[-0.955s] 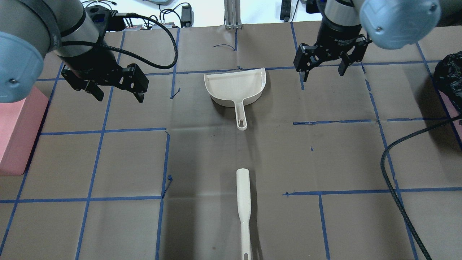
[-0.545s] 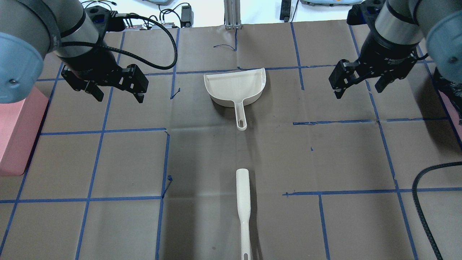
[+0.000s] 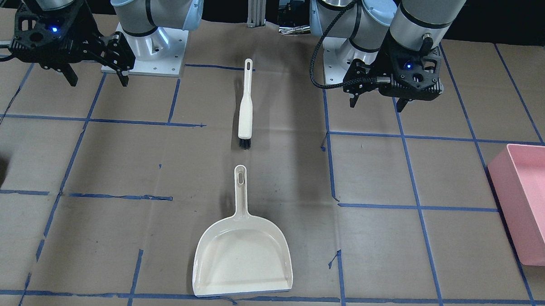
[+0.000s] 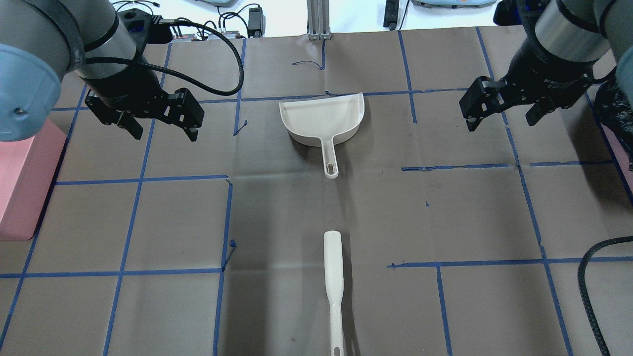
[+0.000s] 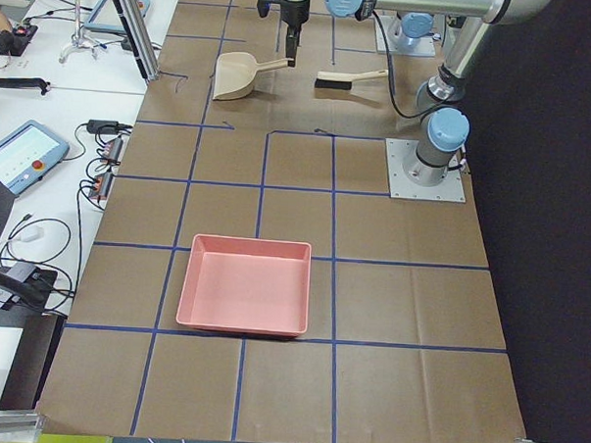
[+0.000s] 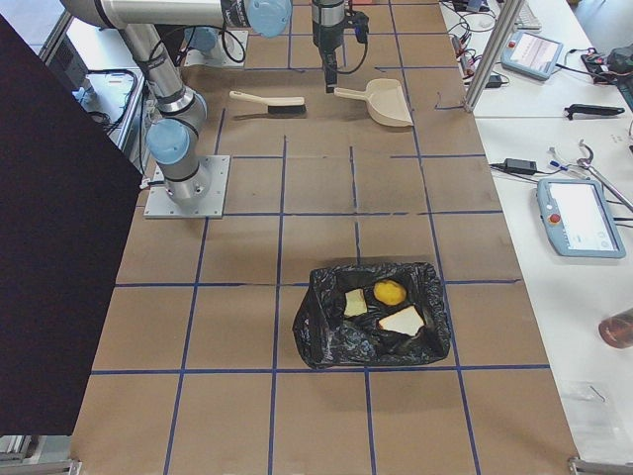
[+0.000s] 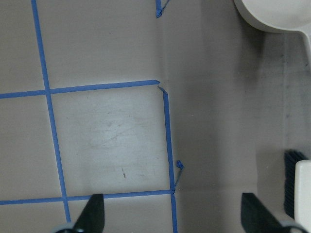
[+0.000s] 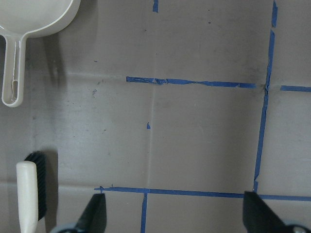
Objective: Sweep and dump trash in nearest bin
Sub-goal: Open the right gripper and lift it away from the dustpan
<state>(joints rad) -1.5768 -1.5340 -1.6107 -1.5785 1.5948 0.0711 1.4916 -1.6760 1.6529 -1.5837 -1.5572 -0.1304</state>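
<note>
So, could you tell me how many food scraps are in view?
3, all inside the black-bag-lined bin: a round yellow-brown lump at the far side, a small crusted white bread piece beside it, and a larger bread piece nearest the camera. Bag folds might hide more.

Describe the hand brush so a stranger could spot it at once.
On the brown table crossed by blue tape lines, look along the centre. The brush lies flat, nearer the robot than the cream dustpan and not touching it. Unlike the broad pan, it is a slim cream stick with a black bristle tuft facing the pan's handle.
</note>
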